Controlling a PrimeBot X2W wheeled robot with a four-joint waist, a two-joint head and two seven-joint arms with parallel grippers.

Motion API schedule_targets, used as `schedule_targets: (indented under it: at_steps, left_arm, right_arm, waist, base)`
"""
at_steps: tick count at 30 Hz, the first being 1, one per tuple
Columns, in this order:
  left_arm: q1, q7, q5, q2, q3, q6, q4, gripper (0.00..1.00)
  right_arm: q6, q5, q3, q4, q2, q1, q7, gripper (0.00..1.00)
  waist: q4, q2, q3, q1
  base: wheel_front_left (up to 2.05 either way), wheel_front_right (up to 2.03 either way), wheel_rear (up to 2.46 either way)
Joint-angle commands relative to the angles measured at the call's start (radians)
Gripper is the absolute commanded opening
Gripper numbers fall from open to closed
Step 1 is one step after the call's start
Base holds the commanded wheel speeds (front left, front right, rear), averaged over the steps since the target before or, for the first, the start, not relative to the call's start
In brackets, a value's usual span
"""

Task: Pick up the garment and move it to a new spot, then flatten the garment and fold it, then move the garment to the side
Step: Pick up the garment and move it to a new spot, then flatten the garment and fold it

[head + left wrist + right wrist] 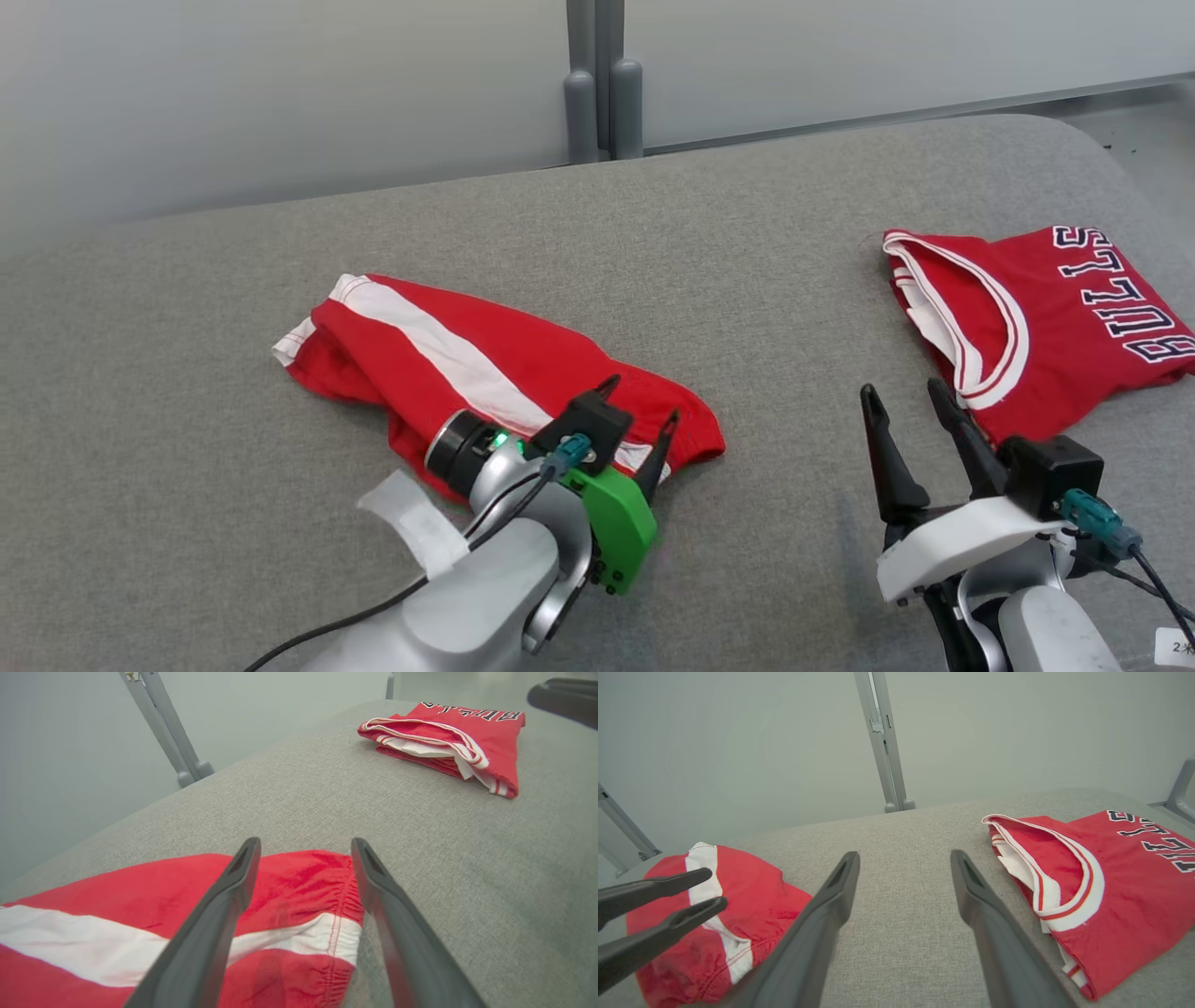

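1. Presently, red woven shorts with a broad white side stripe [448,345] lie loosely bunched on the grey fabric-covered surface [747,280]. They sit left of its middle, well in from the far edge.
2. Left gripper [642,399] sits at the right-hand end of the shorts, over the gathered, stitched edge.
   - Jaws spread wide, gripping nothing.
   - Left wrist view: left gripper [306,843] has one finger over the red cloth of the shorts [299,877] and the other over bare grey fabric just past the edge.
   - Cannot tell whether the fingertips touch the cloth.
3. Right gripper [903,388] is over bare surface toward the near edge, between the two garments.
   - Jaws released, empty.
   - Right wrist view: right gripper [904,855] has only grey fabric between its fingers. The shorts [756,905] lie to one side under the left gripper [714,887].
4. Folded red sleeveless jersey with white-trimmed neckline and dark lettering [1074,336] lies by the surface's right edge, well apart from the shorts.
   - It also shows in the left wrist view [495,732] and the right wrist view [1134,896].
   - Right fingertips stand near its near corner, apart from it.
5. Grey upright post [602,84] of a pale partition stands behind the far edge.
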Motion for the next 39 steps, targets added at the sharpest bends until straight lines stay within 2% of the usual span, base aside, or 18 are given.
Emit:
schedule_targets:
  at_steps: [1, 10, 19, 27, 32, 33, 36, 37, 38, 39]
  left_arm:
    - [0.018, -0.010, -0.014, 0.012, 0.011, 0.008, -0.004, 1.00]
    - [0.106, -0.056, -0.076, 0.095, 0.095, 0.070, -0.055, 1.00]
    - [0.194, -0.079, -0.106, 0.193, 0.167, 0.146, -0.163, 1.00]
    - [0.260, -0.082, -0.123, 0.276, 0.204, 0.201, -0.271, 1.00]
    - [0.271, -0.073, -0.127, 0.302, 0.211, 0.221, -0.309, 1.00]
    - [0.274, -0.067, -0.128, 0.317, 0.214, 0.231, -0.333, 1.00]
    - [0.278, -0.063, -0.129, 0.335, 0.220, 0.241, -0.356, 1.00]
    - [0.280, -0.062, -0.130, 0.340, 0.222, 0.245, -0.362, 1.00]
    - [0.281, -0.061, -0.131, 0.344, 0.225, 0.248, -0.366, 1.00]
    - [0.282, -0.062, -0.133, 0.347, 0.226, 0.250, -0.371, 1.00]
  right_arm:
    - [0.000, 0.004, 0.004, 0.003, -0.003, 0.016, 0.005, 1.00]
    - [0.000, 0.091, 0.099, 0.037, -0.003, 0.062, 0.020, 1.00]
    - [0.000, 0.222, 0.222, 0.143, -0.003, 0.040, 0.006, 1.00]
    - [0.000, 0.419, 0.325, 0.349, -0.003, -0.041, -0.026, 1.00]
    - [0.000, 0.462, 0.368, 0.469, -0.003, -0.111, -0.060, 1.00]
    - [0.000, 0.499, 0.399, 0.543, -0.003, -0.155, -0.085, 1.00]
    - [0.000, 0.546, 0.450, 0.612, -0.003, -0.208, -0.112, 1.00]
    - [0.000, 0.557, 0.466, 0.622, -0.003, -0.218, -0.117, 0.89]
    - [0.000, 0.568, 0.480, 0.629, -0.003, -0.225, -0.121, 0.53]
    - [0.000, 0.577, 0.493, 0.637, -0.003, -0.233, -0.124, 0.38]
  waist:
    - [0.014, 0.0040, -0.014, 0.0000]
    - [0.079, 0.0040, -0.057, 0.0000]
    - [0.146, 0.0040, -0.080, 0.0000]
    - [0.215, 0.0040, -0.083, 0.0000]
    - [0.252, 0.0040, -0.078, 0.0000]
    - [0.275, 0.0040, -0.073, 0.0000]
    - [0.292, 0.0040, -0.067, 0.0000]
    - [0.294, 0.0040, -0.066, 0.0000]
    - [0.295, 0.0040, -0.065, 0.0000]
    - [0.294, 0.0040, -0.064, 0.0000]
  base:
    - [0.00, 0.00, 0.00]
    - [0.00, 0.00, 0.00]
    - [0.00, 0.00, 0.00]
    - [0.00, 0.00, 0.00]
    - [0.00, 0.00, 0.00]
    - [0.00, 0.00, 0.00]
    - [0.00, 0.00, 0.00]
    - [0.00, 0.00, 0.00]
    - [0.00, 0.00, 0.00]
    - [0.00, 0.00, 0.00]
